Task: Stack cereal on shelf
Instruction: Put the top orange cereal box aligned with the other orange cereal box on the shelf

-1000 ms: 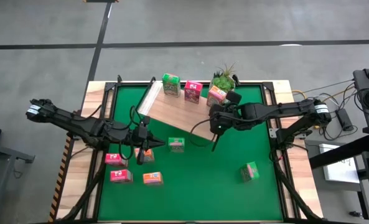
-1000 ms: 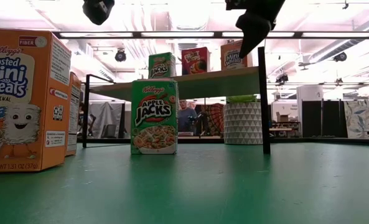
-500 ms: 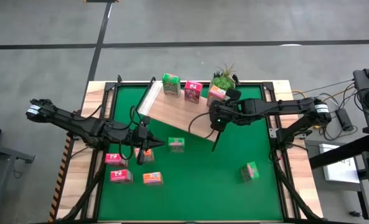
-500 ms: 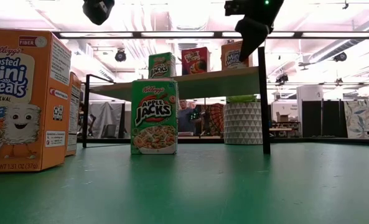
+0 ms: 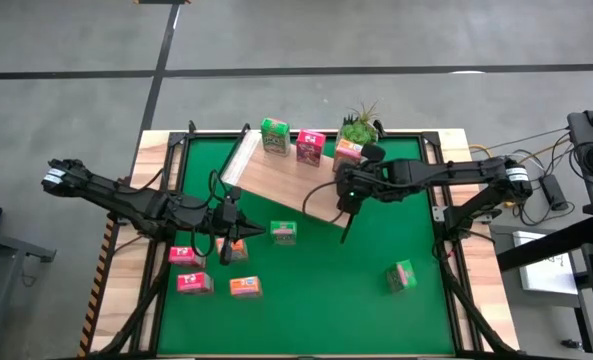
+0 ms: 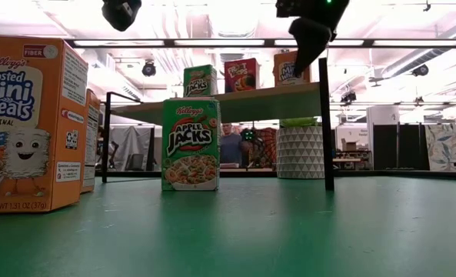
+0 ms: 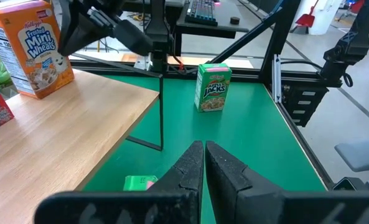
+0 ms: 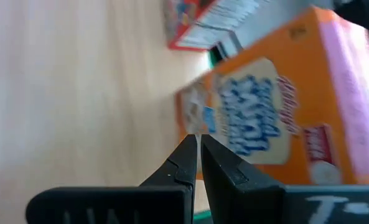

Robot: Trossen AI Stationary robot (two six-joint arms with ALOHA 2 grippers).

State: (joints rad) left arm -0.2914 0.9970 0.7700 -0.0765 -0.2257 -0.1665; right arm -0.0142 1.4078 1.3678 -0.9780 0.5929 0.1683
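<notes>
Left gripper (image 5: pixel 228 224), fingers together and holding nothing, hangs over the left part of the green mat (image 5: pixel 376 320), high above the cluster of boxes there. In its wrist view the closed fingers point across the mat toward a green Apple Jacks box (image 7: pixel 213 88) standing upright near the mat's edge.

Left cluster, on the mat, not yet shelved: pink-red box (image 5: pixel 185 255), orange box (image 5: pixel 236 250) under the left gripper, second pink-red box (image 5: pixel 195 284), second orange box (image 5: pixel 244 287).

Centre: green box (image 5: pixel 284 233) upright on the mat, just off the shelf's near edge.

Shelf (image 5: pixel 286 180), light wood on a thin black frame, sits at the far side. Three boxes stand along its far edge: green (image 5: pixel 274 135), pink-red (image 5: pixel 310 147), orange (image 5: pixel 348 152), the last just beside the potted plant (image 5: pixel 359 124).

Right gripper (image 5: pixel 342 194), fingers pressed together and empty, sits over the shelf's right part, close to the orange box; its wrist view shows that Mini-Wheats box (image 8: pixel 265 118) right ahead.

Far right: lone green box (image 5: pixel 403 275), well apart from everything.

Tally, as a judgement: three shelved, six left on the mat. Roughly a third done.
</notes>
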